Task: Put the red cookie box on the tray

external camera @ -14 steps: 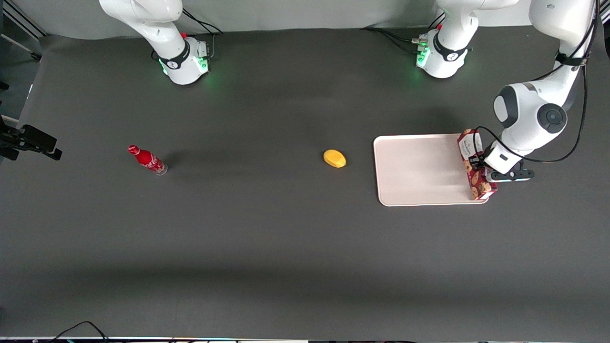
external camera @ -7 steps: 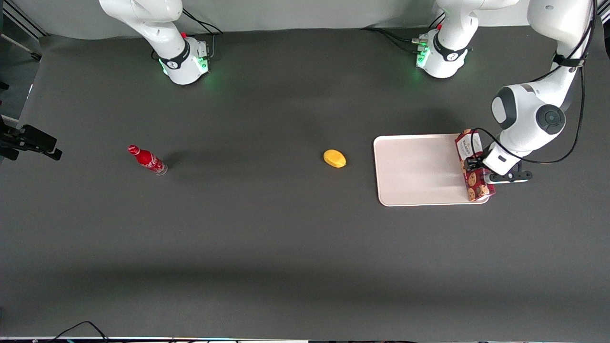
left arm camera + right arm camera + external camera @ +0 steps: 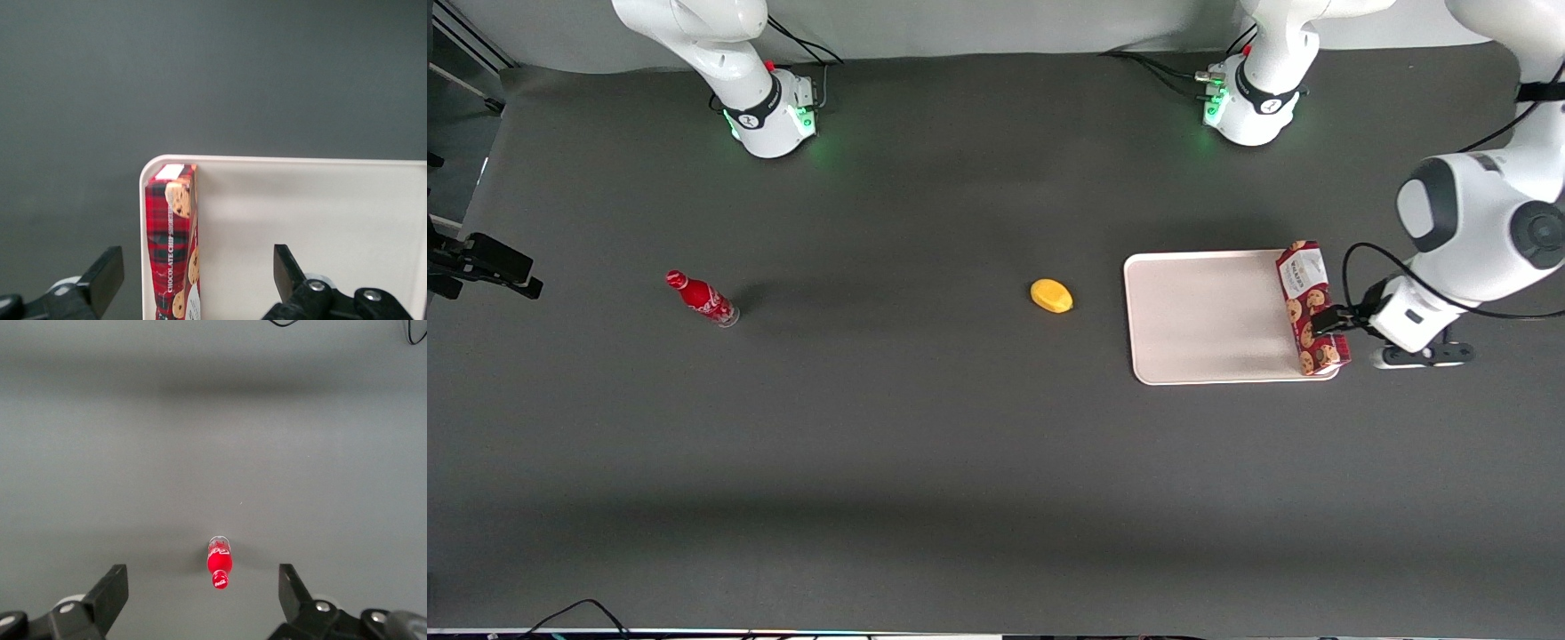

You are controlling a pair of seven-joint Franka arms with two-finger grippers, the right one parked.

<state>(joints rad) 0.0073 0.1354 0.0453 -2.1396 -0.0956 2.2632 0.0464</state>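
Note:
The red cookie box (image 3: 1307, 307) lies on its long narrow side on the tray (image 3: 1209, 316), along the tray's rim at the working arm's end, with its white label end farther from the front camera. My left gripper (image 3: 1336, 322) hovers just off that rim, beside the box's nearer half. In the left wrist view the box (image 3: 172, 253) rests in a corner of the tray (image 3: 320, 220). There the gripper (image 3: 197, 261) is open, its fingers (image 3: 110, 267) standing wide on either side of the box and touching nothing.
A yellow fruit (image 3: 1051, 296) lies on the dark table just off the tray, toward the parked arm's end. A small red bottle (image 3: 703, 300) lies much farther that way and also appears in the right wrist view (image 3: 219, 567). A black device (image 3: 480, 262) sits at the table's edge.
The gripper opened and let go of the box, then drew back toward the working arm's end. The box stayed on the tray's rim side and settled.

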